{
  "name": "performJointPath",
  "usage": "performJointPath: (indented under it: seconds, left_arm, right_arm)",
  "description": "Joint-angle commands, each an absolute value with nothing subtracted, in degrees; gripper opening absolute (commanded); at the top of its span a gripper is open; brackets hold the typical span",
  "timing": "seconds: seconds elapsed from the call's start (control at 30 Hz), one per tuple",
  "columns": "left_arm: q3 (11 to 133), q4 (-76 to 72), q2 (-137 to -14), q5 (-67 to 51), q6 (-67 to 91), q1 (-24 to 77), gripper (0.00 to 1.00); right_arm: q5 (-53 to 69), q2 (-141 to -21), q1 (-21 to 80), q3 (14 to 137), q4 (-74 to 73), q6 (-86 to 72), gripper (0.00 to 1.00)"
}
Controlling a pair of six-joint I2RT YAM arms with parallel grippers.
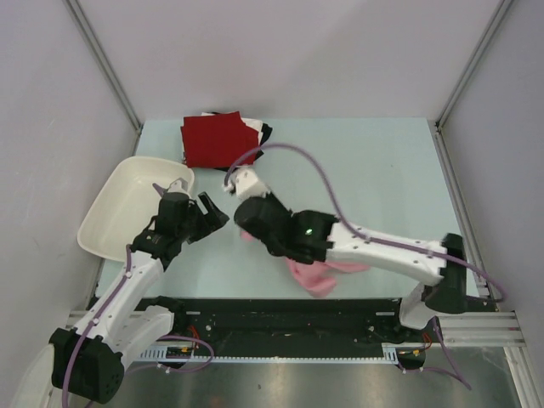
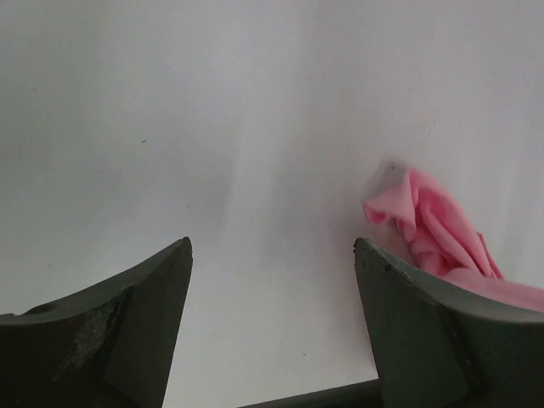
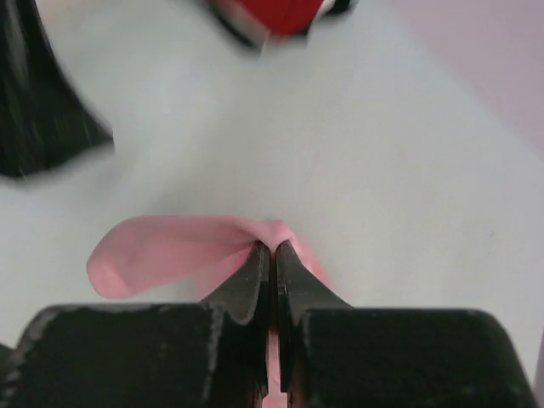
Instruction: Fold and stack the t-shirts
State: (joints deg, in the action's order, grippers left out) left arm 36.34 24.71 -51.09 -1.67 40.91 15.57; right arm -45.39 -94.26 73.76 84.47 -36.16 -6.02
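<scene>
Right hand pinched shut on crumpled light pink cloth t-shirt, near front edge of table. Left hand open, near it. Folded dark red t-shirt at far edge.

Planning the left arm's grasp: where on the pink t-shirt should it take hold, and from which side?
Probably the raised, crumpled fold of the pink t-shirt nearest the left gripper, approached from the robot's left. It stands off the table, so open jaws can close over it, clear of the right gripper.
</scene>
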Motion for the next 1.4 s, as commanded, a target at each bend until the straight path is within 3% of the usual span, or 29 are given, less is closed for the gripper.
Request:
performJointPath:
  seconds: [0.0, 0.13, 0.23, 0.43, 0.53, 0.57, 0.63, 0.67, 0.7, 0.73, 0.9, 1.13, 1.23, 1.37]
  left_arm:
    - [38.8, 23.9, -49.7, -1.5, 40.8, 15.7, 0.82]
    - [38.2, 23.9, -48.3, -1.5, 41.4, 15.7, 0.82]
    - [38.2, 24.3, -47.6, -1.5, 41.4, 15.7, 0.82]
    - [38.8, 25.2, -47.3, -1.6, 41.0, 15.6, 0.83]
    - [38.7, 25.2, -46.9, -1.4, 40.8, 15.7, 0.83]
    - [38.6, 25.3, -46.8, -1.1, 40.6, 15.7, 0.83]
    - [38.5, 25.4, -47.1, -0.9, 40.5, 15.7, 0.83]
    - [38.4, 25.2, -47.3, -1.1, 40.4, 15.7, 0.83]
    - [38.2, 25.1, -47.5, -1.2, 40.5, 15.7, 0.83]
    - [38.0, 25.0, -47.5, -1.2, 40.6, 15.7, 0.83]
    - [36.7, 22.8, -48.1, -3.2, 41.8, 15.8, 0.82]
    - [37.3, 20.3, -54.5, -4.8, 41.4, 18.0, 0.81]
    - [39.0, 20.3, -59.2, -4.4, 40.5, 20.0, 0.81]
    - [40.5, 19.3, -61.8, -5.4, 40.7, 21.1, 0.8]
  right_arm:
    - [-60.4, -82.9, 73.7, 103.4, -33.8, 8.7, 0.0]
    - [-67.0, -82.4, 73.0, 113.9, -30.5, 18.5, 0.0]
    - [-68.7, -79.7, 73.4, 113.2, -28.4, 20.2, 0.0]
    - [-77.2, -71.1, 71.4, 101.4, -27.6, 16.2, 0.0]
    - [-80.4, -67.4, 67.5, 94.8, -44.2, 3.8, 0.0]
    - [-79.0, -67.1, 65.4, 94.2, -50.7, -9.2, 0.18]
    - [-73.9, -66.4, 55.2, 94.1, -65.9, -19.0, 0.49]
    - [-70.3, -65.8, 51.8, 93.7, -67.6, -22.9, 0.77]
    - [-68.5, -65.1, 47.6, 92.1, -66.7, -22.7, 0.92]
    - [-66.3, -64.2, 46.8, 91.3, -65.1, -21.5, 0.99]
    - [-54.8, -63.6, 47.7, 90.5, -60.6, -19.6, 1.0]
    - [-46.8, -69.6, 59.3, 87.4, -66.1, -28.0, 1.0]
    - [-38.4, -69.0, 59.2, 79.7, -64.6, -33.3, 1.0]
    - [-38.0, -64.2, 60.4, 65.9, -64.6, -45.2, 1.0]
